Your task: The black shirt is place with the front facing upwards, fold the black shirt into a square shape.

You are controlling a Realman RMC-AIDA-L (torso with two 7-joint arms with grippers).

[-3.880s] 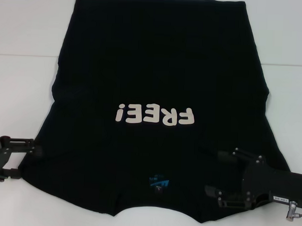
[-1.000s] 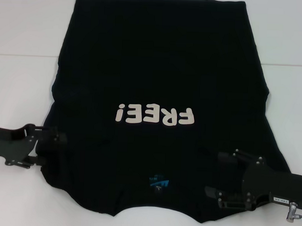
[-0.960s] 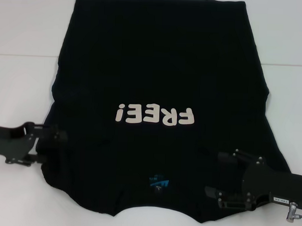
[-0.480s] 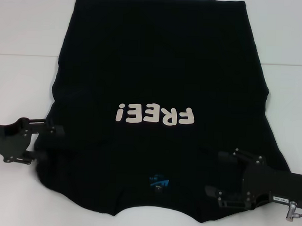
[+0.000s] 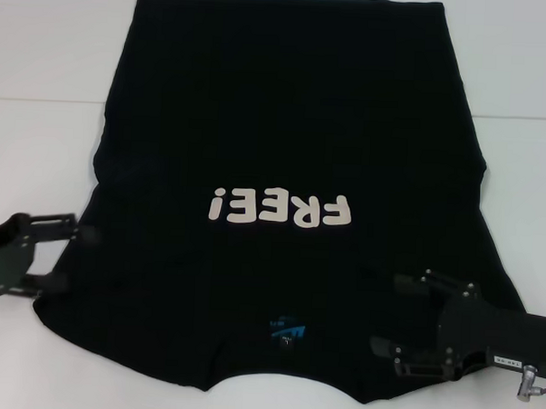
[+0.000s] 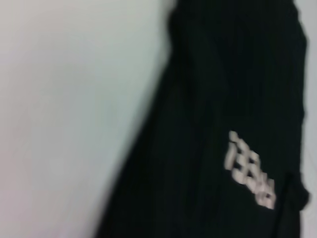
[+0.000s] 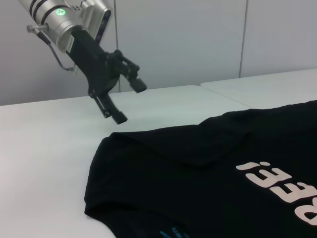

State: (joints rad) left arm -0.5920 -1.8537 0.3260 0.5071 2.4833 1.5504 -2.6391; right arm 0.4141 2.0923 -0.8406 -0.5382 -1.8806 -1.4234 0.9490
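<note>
Sleeve fold done: left tool, jaws wide and empty, hovers lower left beside shirt; is drawing away to the left.

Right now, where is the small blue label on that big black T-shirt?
In the head view, the small blue neck label sits at the near collar of the black shirt, below the white "FREE!" lettering, left of the right gripper.

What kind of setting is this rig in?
Likely a lab or test room, not a home: a bare white table, plain grey wall panels behind it, and only a black shirt laid out, the left end effector open above its edge.
</note>
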